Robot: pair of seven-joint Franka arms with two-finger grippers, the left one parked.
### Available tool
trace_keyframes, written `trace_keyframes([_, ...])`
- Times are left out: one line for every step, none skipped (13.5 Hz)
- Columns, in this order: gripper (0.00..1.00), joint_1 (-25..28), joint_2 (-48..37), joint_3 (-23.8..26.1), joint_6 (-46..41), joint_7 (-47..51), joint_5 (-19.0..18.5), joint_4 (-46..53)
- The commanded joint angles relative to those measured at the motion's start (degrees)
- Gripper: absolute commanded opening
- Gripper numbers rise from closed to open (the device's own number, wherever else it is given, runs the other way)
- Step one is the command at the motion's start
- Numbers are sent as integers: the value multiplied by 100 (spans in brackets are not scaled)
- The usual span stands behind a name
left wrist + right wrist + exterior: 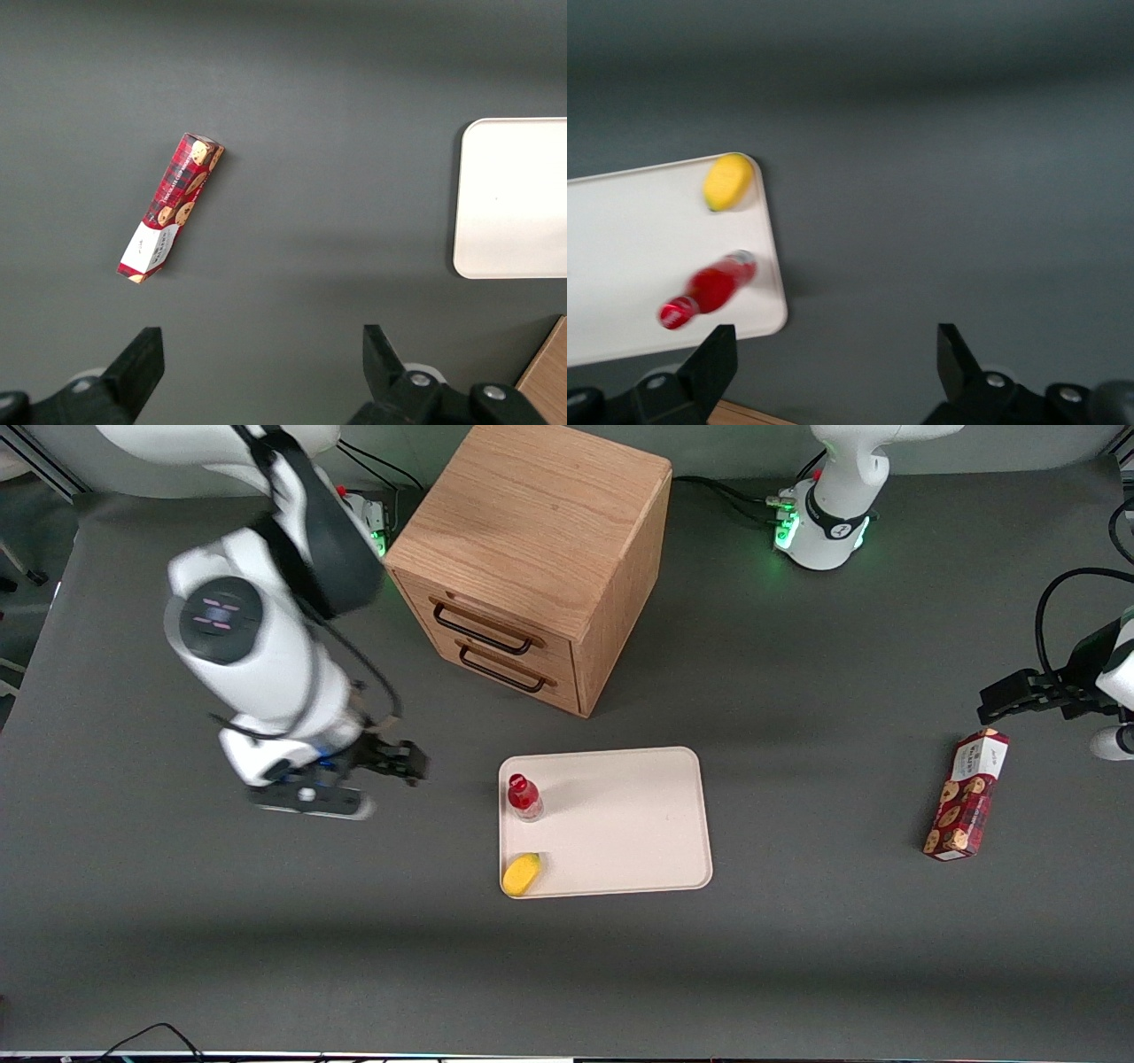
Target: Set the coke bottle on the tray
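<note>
Red coke bottle upright on tray, open pincer nearby

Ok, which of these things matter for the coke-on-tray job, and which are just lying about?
Job:
coke bottle, standing upright on the tray
tray
gripper, open, over bare table beside the tray toward the working arm's end

Lying about:
yellow lemon-like object on the tray's corner
cookie box
wooden drawer cabinet

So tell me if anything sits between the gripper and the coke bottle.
Nothing visible does. The gripper is open above bare table toward the working arm's end, apart from the tray. The coke bottle already stands upright on the tray, with a yellow object nearer the front camera.
</note>
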Motion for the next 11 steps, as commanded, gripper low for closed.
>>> trace_keyframes([100,-79,-884,-585,-5,-1168,268,-876])
trace_keyframes([100,-88,-1122,-874,-14,-1590,417,-1009])
trace_keyframes([100,-88,-1342,-1164,-101,-1942,531,-1150])
trace_keyframes([100,-141,-1535,-1393,-189,-2311,576,-1229])
trace_keyframes([100,-193,-1677,-1587,-303,-2636,594,-1282])
trace_keyframes([100,-211,-1756,-1780,-417,-2927,594,-1292])
trace_keyframes([100,-255,-1801,-1887,-497,-3173,594,-1292])
trace_keyframes([100,-395,-1819,-1896,-532,-3298,594,-1300])
trace_keyframes([100,-448,-1819,-1897,-541,-3308,594,-1300])
trace_keyframes([100,-466,-1819,-1897,-541,-3308,594,-1292])
trace_keyframes([100,-510,-1819,-1897,-541,-3308,594,-1292])
